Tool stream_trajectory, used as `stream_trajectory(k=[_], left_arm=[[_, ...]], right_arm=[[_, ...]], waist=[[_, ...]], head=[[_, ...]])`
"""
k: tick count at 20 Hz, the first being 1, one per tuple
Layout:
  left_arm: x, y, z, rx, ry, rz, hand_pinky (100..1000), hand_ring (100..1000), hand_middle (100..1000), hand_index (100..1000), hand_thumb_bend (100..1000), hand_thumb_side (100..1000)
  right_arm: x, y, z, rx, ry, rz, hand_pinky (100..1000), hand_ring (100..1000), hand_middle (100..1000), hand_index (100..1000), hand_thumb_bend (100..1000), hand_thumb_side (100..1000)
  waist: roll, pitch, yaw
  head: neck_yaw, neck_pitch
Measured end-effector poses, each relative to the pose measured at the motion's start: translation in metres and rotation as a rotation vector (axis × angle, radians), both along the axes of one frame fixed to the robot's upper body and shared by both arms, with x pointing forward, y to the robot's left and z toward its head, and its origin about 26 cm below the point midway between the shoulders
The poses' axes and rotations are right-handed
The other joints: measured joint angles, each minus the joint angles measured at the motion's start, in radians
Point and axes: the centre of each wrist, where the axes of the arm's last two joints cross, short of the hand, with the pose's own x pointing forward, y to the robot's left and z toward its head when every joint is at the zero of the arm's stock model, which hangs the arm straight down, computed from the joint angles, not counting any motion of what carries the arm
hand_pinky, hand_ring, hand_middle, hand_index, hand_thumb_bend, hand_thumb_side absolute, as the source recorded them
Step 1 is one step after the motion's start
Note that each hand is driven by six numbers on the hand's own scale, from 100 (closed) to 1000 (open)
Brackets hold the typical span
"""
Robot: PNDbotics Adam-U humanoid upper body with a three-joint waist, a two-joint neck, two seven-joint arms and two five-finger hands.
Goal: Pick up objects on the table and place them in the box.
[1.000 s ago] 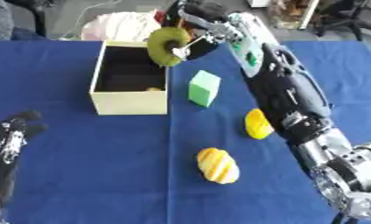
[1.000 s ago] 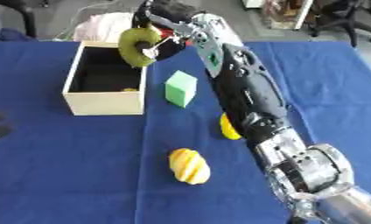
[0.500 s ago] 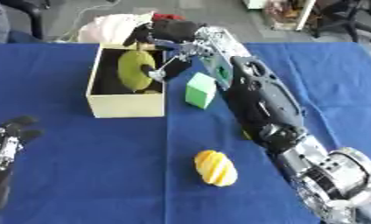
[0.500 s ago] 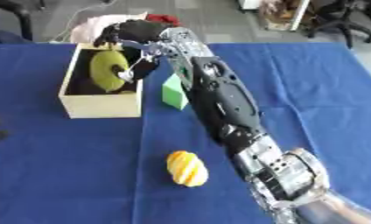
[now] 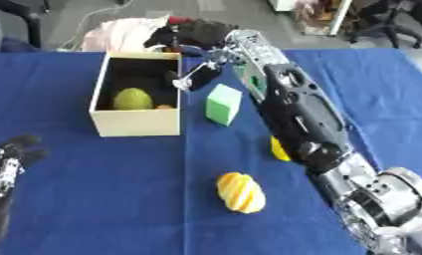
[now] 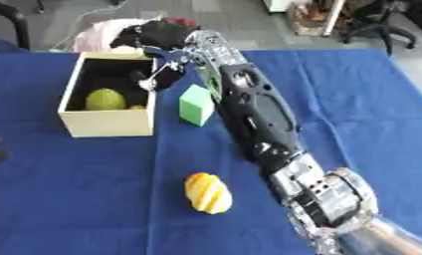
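Blue table (image 5: 92,199): green fruit (image 5: 133,99) inside box (image 5: 136,122), upper left; right hand (image 5: 195,75) above rim, apparently released, holding nothing.

Left hand (image 5: 7,164) idle lower left, fingers relaxed.

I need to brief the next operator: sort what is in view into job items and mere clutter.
Job: box, green-yellow fruit inside it, green block, ridged yellow object, yellow piece half hidden by the arm, right hand.

Clutter: pale cloth, office chair.

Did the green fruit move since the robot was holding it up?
Yes. The green fruit has gone down into the box and now lies on its floor, near the left wall. The right hand has let it go and sits at the box's right rim.
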Motion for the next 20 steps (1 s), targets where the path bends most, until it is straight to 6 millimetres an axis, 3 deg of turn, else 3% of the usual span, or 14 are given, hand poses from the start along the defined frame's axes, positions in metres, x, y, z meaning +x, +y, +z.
stream_trajectory(k=[4,5,9,12,15,20], left_arm=[[-0.002,0.002,-0.002,-0.002,0.006,0.012,898,723,748,799,100,700],[-0.002,0.003,-0.002,-0.001,0.007,0.015,898,723,748,799,100,701],[-0.003,0.004,-0.005,0.000,0.015,0.023,898,724,748,799,100,702],[-0.003,0.005,-0.006,0.000,0.017,0.028,898,724,748,799,100,701],[-0.003,0.005,-0.006,-0.001,0.018,0.028,898,724,748,799,100,702],[-0.003,0.005,-0.006,0.000,0.018,0.028,899,724,748,799,100,702]], right_arm=[[0.005,-0.032,0.001,0.028,0.040,-0.082,910,896,975,1000,100,400],[0.006,-0.040,-0.002,0.030,0.055,-0.103,920,921,995,1000,100,480],[0.008,-0.064,-0.012,0.015,0.120,-0.166,961,974,1000,1000,100,658],[0.009,-0.074,-0.024,-0.025,0.177,-0.195,975,991,1000,1000,100,751],[0.010,-0.078,-0.036,-0.062,0.222,-0.218,982,1000,1000,1000,100,759],[0.009,-0.071,-0.047,-0.082,0.219,-0.249,982,1000,1000,1000,100,601]], waist=[[-0.001,0.000,-0.015],[-0.001,0.000,-0.020],[-0.001,0.000,-0.036],[-0.001,0.000,-0.041],[-0.001,0.000,-0.043],[0.000,0.000,-0.036]], head=[[0.006,0.000],[0.008,0.000],[0.016,0.000],[0.019,0.000],[0.020,0.000],[0.016,0.000]])
